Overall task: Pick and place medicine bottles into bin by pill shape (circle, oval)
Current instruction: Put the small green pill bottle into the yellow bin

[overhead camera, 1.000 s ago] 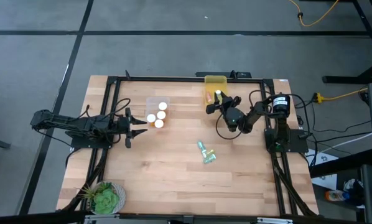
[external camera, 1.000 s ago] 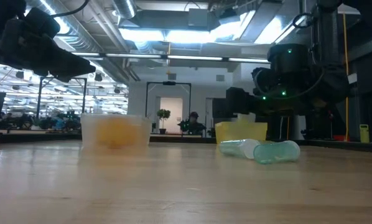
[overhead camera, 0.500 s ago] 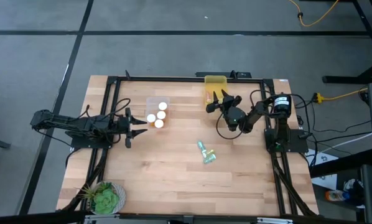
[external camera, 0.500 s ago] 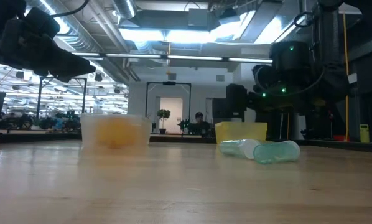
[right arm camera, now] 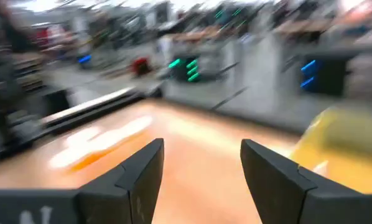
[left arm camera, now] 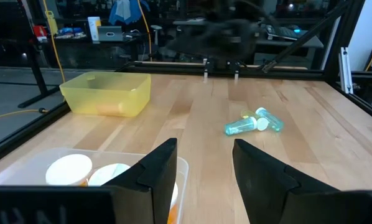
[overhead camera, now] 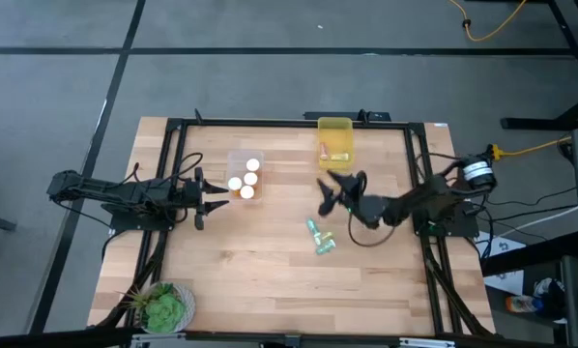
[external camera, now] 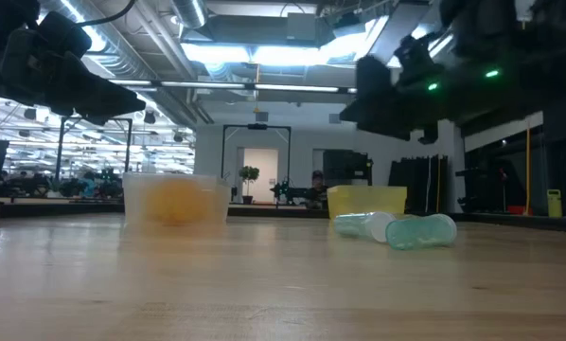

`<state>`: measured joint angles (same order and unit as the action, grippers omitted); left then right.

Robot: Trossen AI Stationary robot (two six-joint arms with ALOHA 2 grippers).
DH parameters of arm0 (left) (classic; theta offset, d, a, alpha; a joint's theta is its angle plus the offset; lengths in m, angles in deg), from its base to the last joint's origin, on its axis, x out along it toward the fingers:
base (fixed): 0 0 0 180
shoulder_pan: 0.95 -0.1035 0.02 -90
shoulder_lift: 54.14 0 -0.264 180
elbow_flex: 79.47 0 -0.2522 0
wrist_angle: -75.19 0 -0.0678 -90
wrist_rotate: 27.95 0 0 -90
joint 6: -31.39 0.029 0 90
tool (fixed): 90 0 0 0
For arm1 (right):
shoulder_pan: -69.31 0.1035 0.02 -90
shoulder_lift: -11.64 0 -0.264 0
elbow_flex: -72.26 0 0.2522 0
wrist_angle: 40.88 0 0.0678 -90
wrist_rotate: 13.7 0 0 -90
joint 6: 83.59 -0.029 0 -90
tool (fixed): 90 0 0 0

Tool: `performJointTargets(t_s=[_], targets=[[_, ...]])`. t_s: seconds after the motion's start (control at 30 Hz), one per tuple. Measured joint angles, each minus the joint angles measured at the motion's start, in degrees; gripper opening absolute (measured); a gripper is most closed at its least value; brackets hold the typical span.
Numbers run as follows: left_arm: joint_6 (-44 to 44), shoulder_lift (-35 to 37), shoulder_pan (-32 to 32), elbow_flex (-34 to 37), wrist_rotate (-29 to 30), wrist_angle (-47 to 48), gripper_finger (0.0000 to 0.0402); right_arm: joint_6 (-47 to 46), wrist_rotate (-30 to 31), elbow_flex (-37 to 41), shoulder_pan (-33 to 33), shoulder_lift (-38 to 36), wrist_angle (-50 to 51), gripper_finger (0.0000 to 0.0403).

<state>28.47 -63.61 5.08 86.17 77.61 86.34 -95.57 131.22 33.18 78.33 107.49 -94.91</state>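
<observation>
Right gripper open over mid-table, three bottles loose below it

Right gripper (overhead camera: 332,188) sits above the table (overhead camera: 270,271) between the yellow bin (overhead camera: 334,138) and the three loose bottles, fingers spread with a clear gap, nothing between them. Right wrist view shows the same spread fingers (right arm camera: 136,177), empty; the rest of that view is motion-smeared, only a yellow bin edge (right arm camera: 344,146) and an orange-white streak (right arm camera: 102,146) readable.

Loose group: two teal bottles (overhead camera: 324,245) and a yellow one lie on their sides, touching or nearly so, near the gripper on the side away from the yellow bin, not touched by it. In the low view the teal ones lie just in front of the yellow bin (external camera: 366,200), one (external camera: 420,230) nearer the camera, the other (external camera: 363,224) partly behind it. Left wrist view also has them (left arm camera: 251,123), well apart from that arm.

Yellow bin holds small items (overhead camera: 338,153), colour and count hard to tell from above. Clear bin (overhead camera: 243,176) holds white-capped orange bottles (overhead camera: 247,178); four caps show clearly, any more are hidden. In the low view they're only an orange blur (external camera: 176,201).

Left gripper (overhead camera: 210,199) waits just beside the clear bin, fingers apart, empty; clear bin rim (left arm camera: 183,165) cut off behind its fingers (left arm camera: 158,171) in the left wrist view
</observation>
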Motion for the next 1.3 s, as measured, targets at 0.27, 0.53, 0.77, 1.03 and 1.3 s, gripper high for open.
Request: performJointTargets(t_s=[0.27,0.53,0.77,1.03,1.3], targets=[[0.0,0.0,0.0,0.0,0.0,0.0,0.0149,-32.7,-16.9,-2.5,7.7,-8.4,30.9,0.0215],[-1.0,0.0,0.0,0.0,0.0,0.0,0.0149,-49.6,-32.1,-19.6,6.6,-8.5,76.5,0.0215],[-1.1,0.0,0.0,0.0,0.0,0.0,0.0149,-50.8,-35.8,-33.2,5.0,-4.2,97.0,0.0213],[-1.1,0.0,0.0,0.0,0.0,0.0,0.0149,-46.8,-42.3,-40.2,4.2,6.2,99.7,0.0198],[-1.0,0.0,0.0,0.0,0.0,0.0,0.0149,-41.6,-44.6,-43.4,3.6,13.3,100.0,0.0196]])
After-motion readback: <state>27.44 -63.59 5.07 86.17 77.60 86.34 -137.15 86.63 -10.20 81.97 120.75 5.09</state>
